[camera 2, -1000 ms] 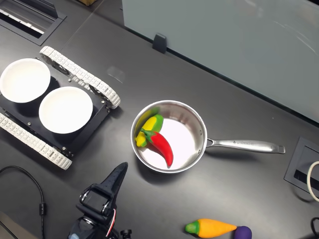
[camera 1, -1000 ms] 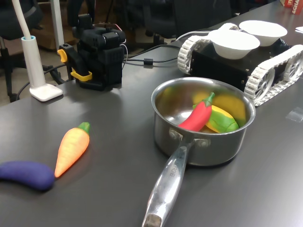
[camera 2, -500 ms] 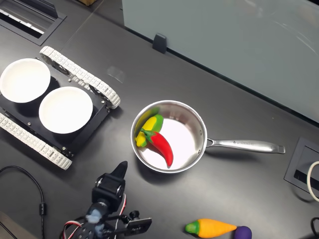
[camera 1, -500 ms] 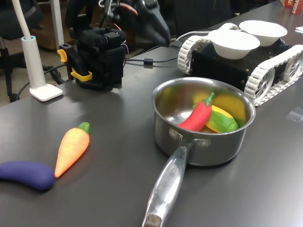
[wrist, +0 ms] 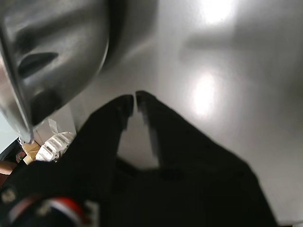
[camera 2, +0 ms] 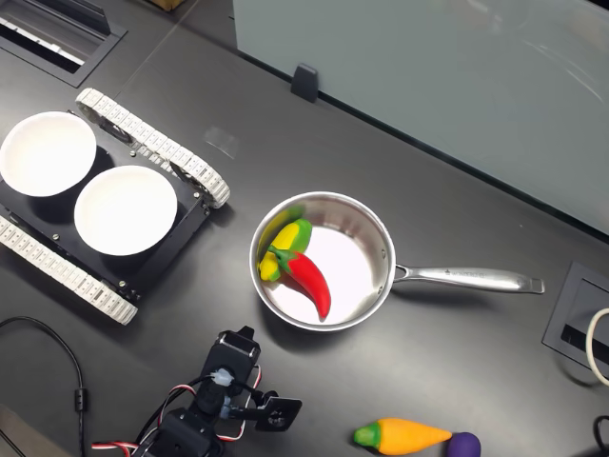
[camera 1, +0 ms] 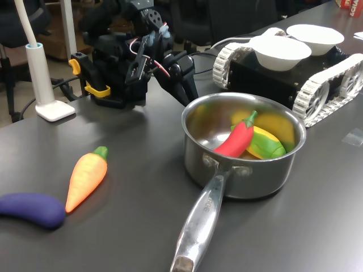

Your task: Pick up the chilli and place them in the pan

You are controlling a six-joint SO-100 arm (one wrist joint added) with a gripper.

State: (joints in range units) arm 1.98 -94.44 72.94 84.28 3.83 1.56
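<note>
In the wrist view, the black claw (wrist: pixel 132 100) is seen nearly closed and empty over the grey counter (wrist: pixel 246 94), beside the pan (wrist: pixel 52 56). In the first exterior view, the chilli (camera 1: pixel 235 139) is shown resting inside the pan, against a yellow-green toy (camera 1: pixel 266 143). In the second exterior view, the claw (camera 2: pixel 243 340) is poised just outside the rim.

Bench (camera 2: pixel 457 171): dark grey, matte, faint glare.
Partition (camera 2: pixel 428 67): pale grey panel along the far edge in the second exterior view.
Seating: black office chair (camera 1: pixel 17 22) behind the bench.
</note>
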